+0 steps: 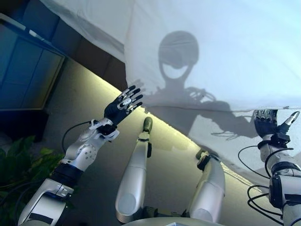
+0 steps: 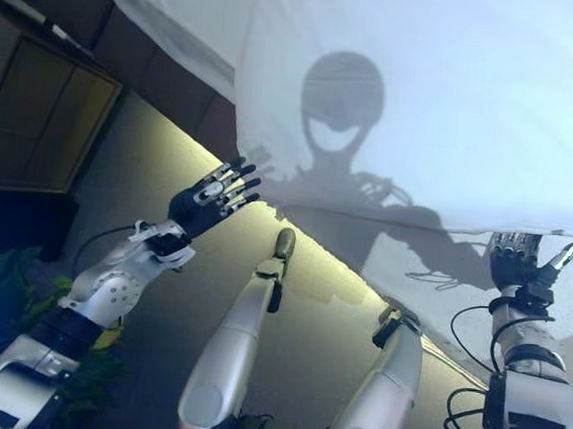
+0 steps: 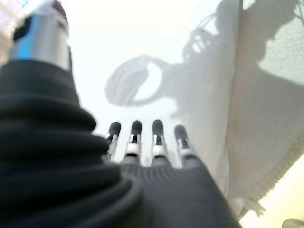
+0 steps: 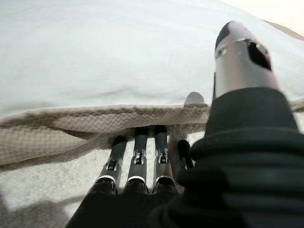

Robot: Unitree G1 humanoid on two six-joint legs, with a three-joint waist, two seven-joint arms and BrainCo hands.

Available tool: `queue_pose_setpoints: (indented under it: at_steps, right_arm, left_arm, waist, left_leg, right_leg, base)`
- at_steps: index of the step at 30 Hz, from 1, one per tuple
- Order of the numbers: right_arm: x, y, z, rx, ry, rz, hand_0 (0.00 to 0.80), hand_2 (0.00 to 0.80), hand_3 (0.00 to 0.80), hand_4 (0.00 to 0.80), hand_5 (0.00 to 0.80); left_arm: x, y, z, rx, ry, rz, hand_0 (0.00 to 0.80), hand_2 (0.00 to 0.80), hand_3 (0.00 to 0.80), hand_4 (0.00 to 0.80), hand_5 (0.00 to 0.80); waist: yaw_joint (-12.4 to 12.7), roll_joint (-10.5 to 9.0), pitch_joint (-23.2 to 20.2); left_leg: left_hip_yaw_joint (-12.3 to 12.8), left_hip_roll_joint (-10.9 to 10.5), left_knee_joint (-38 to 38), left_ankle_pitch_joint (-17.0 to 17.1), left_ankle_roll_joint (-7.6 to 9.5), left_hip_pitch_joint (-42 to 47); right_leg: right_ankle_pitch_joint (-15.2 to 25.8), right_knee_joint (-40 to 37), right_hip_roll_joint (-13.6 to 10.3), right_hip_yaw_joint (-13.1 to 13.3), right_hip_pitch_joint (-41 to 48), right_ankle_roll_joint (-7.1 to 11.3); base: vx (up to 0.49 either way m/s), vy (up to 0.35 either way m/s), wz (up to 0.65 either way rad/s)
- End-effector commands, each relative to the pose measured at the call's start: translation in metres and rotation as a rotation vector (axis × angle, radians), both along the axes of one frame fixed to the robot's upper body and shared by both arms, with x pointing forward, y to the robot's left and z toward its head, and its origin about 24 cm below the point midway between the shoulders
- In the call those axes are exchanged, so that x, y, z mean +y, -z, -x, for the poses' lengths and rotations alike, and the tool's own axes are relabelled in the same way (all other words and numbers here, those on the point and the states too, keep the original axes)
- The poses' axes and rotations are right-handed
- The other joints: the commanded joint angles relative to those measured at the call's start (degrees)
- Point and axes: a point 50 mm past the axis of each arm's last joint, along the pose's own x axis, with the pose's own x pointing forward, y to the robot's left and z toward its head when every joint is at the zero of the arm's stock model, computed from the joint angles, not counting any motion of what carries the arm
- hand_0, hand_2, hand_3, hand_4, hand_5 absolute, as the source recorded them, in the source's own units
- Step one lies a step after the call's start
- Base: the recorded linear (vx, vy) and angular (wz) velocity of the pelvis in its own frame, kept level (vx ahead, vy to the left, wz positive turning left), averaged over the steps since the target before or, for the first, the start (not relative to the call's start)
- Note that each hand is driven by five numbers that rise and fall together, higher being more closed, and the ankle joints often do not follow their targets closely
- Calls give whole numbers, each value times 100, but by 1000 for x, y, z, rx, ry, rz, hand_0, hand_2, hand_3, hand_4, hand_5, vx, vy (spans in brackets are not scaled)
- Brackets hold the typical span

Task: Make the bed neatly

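Observation:
A white cover (image 1: 216, 47) lies over the bed and fills the upper right of the eye views. Its near edge hangs over a textured beige blanket (image 4: 71, 123). My left hand (image 1: 121, 107) is open with its fingers spread, raised beside the cover's hanging left corner and holding nothing. In the left wrist view its fingers (image 3: 156, 137) point straight at the cover. My right hand (image 1: 267, 123) is at the cover's near edge on the right. Its straight fingers (image 4: 137, 152) touch the blanket's folded hem with the thumb held apart.
A dark brown bed panel (image 1: 91, 54) runs under the cover at the upper left. A dark cabinet (image 1: 23, 70) stands at the far left, with a green plant (image 1: 19, 160) below it. Grey floor (image 1: 89, 94) lies between the cabinet and the bed.

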Motion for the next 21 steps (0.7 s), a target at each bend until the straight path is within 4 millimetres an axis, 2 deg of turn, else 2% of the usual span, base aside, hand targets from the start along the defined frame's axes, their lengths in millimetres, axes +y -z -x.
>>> queue_pose_setpoints:
  at_steps: [1,3,5,6,7,10,15,19,21]
  right_arm:
    - [-18,-37,-4,-76,32,96,0,0,0,0,0]
    - [-19,-45,-6,-88,29,123,0,0,0,0,0]
    - [-20,-48,-7,-89,26,139,361,361,361,361,361]
    - [-21,-51,-8,-97,36,142,662,662,662,662,662]
    - [-22,-54,-8,-104,41,141,800,800,800,800,800]
    - [-25,-65,-9,-124,36,170,800,800,800,800,800]
    - [-21,-64,-13,-133,29,156,800,800,800,800,800]
    - [-20,-57,-10,-137,26,123,800,800,800,800,800]
    - [-18,-47,-7,-111,15,116,800,800,800,800,800]
  left_arm:
    - [-3,-12,3,-42,32,40,0,0,0,0,0]
    - [0,-9,5,-30,31,40,0,0,0,0,0]
    - [2,-7,7,-25,31,36,0,0,0,0,0]
    - [3,-7,7,-23,36,31,0,0,0,0,0]
    - [3,-8,7,-23,40,29,0,0,0,0,0]
    - [2,-8,7,-33,61,30,0,0,0,0,0]
    - [1,-8,9,-26,63,26,0,0,0,0,0]
    - [-1,-7,8,-33,63,30,0,0,0,0,0]
    - [-2,-6,9,-29,56,41,0,0,0,0,0]
  waist:
    - [117,205,-162]
    - [134,214,-150]
    - [147,209,-156]
    - [163,196,-170]
    - [168,194,-172]
    - [148,236,-179]
    - [146,232,-207]
    - [98,249,-236]
    - [75,258,-253]
  left_leg:
    - [-298,444,-80,399,-277,-221]
    - [-309,461,-66,398,-285,-221]
    - [-297,483,-94,413,-284,-208]
    - [-292,493,-131,437,-284,-205]
    - [-291,495,-139,448,-288,-208]
    - [-257,486,-153,459,-292,-204]
    - [-234,483,-95,417,-293,-172]
    - [-175,482,-167,427,-299,-103]
    - [-139,477,-221,434,-296,-19]
  right_leg:
    - [729,-50,-240,405,-374,428]
    - [713,8,-240,396,-404,424]
    - [707,43,-238,396,-413,421]
    - [701,49,-238,391,-408,419]
    - [702,57,-246,386,-410,421]
    - [711,49,-271,371,-439,428]
    - [750,52,-301,377,-425,419]
    - [820,-103,-298,366,-360,436]
    - [870,-219,-296,342,-263,445]
  base:
    - [13,-26,7]
    - [11,-9,3]
    - [30,-42,2]
    - [27,-56,2]
    - [22,-54,2]
    - [-5,19,3]
    - [0,13,2]
    - [-3,38,0]
    - [-8,63,0]
